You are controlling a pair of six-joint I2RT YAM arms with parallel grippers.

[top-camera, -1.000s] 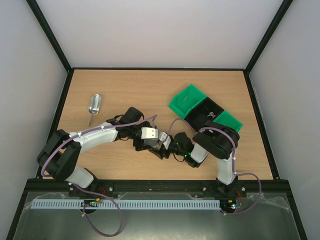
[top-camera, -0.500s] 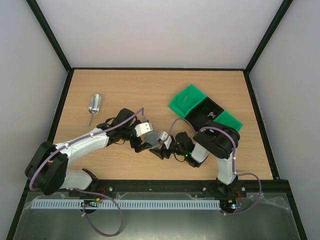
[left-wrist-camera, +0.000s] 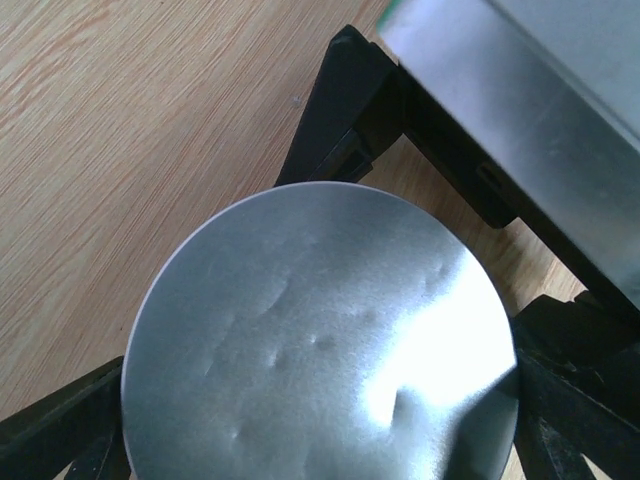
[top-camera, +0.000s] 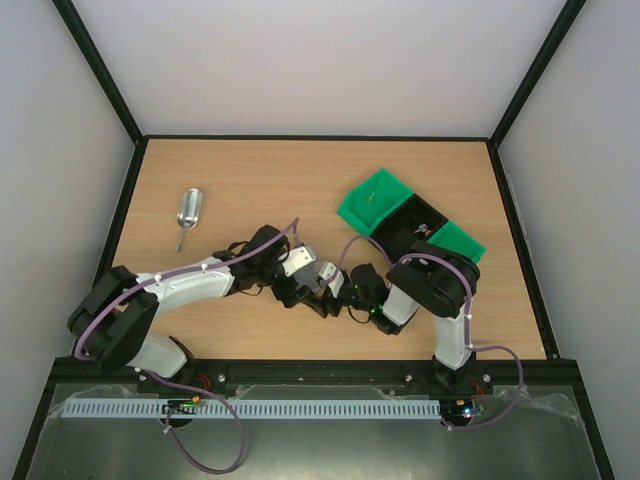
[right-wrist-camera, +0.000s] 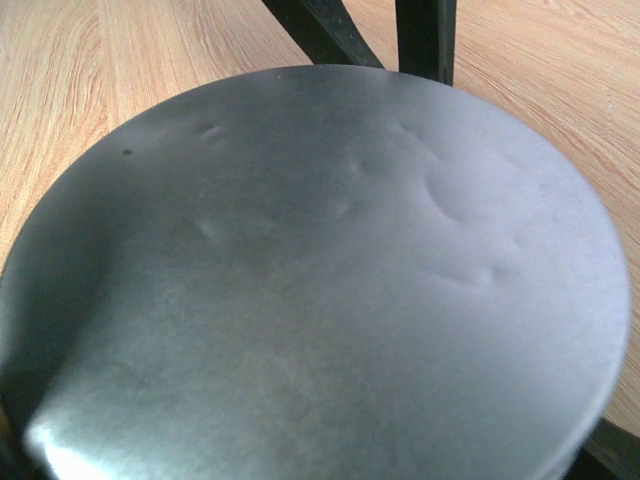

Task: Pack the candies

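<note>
Both arms are meeting low over the middle of the table, the left gripper and the right gripper coming nose to nose over a round, dented metal tin. In the left wrist view the left fingers are standing spread wide at either side of the tin's rim, but I cannot tell whether they are pressing on it or merely flanking it. In the right wrist view the tin is filling nearly everything, with only dark corners of the right fingers showing, so I cannot tell that grip either. The candies are showing as a few small pink and red specks in the black bin, with a pale gold speck in the green bin beside it. The bins are running in a diagonal row from far-left to near-right. They are lying to the right of and beyond the grippers, just past the right arm's elbow, so the right arm is the nearer one. The scoop is lying well apart on the far left, bowl pointing away and handle toward the arms, nearer the left arm. To my eye the tin is being readied before any filling, and no candies are packed yet.
</note>
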